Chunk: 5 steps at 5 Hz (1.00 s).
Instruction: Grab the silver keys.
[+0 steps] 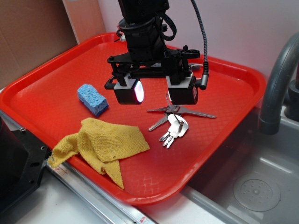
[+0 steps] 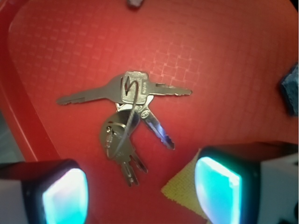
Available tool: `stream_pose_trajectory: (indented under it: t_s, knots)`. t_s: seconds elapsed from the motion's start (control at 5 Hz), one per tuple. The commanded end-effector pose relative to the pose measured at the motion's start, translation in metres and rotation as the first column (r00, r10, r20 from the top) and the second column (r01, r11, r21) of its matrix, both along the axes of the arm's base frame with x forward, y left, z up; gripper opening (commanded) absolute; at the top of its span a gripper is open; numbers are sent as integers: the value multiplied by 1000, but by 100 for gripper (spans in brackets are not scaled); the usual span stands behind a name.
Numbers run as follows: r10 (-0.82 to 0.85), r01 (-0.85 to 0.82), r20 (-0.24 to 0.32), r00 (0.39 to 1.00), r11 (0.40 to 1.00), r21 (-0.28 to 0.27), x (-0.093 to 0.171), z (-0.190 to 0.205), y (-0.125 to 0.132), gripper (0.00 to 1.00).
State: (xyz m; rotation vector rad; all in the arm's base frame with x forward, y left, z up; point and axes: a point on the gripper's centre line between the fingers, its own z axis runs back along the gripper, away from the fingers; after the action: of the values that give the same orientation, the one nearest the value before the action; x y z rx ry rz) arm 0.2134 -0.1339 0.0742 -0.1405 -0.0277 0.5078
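The silver keys [image 1: 174,120] [image 2: 128,119] lie flat on the red tray [image 1: 224,79], a ring joining long dull grey keys and short shiny ones. My gripper [image 1: 158,95] [image 2: 142,193] hovers above the tray, just behind and over the bunch. It is open, with a wide gap and nothing between its two glowing pads [image 2: 65,196]. In the wrist view the keys spread out ahead of the fingertips, the short ones pointing toward the gap.
A blue sponge [image 1: 92,99] lies left of the gripper and a crumpled yellow cloth [image 1: 100,147] sits at the tray's front; its corner [image 2: 184,193] shows near the right pad. A grey faucet [image 1: 280,79] and a metal sink [image 1: 252,186] stand to the right.
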Motion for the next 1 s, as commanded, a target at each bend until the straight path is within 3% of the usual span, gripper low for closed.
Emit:
stream_pose_trajectory:
  t_s: [0.0, 0.2, 0.4, 0.8]
  knots:
    - [37, -37, -17, 999, 999, -27, 18, -11, 5, 100]
    - [56, -56, -40, 998, 998, -3, 23, -16, 8, 78]
    - [77, -76, -60, 995, 997, 17, 26, -22, 11, 0]
    - [60, -55, -62, 996, 996, 73, 28, -21, 9, 0]
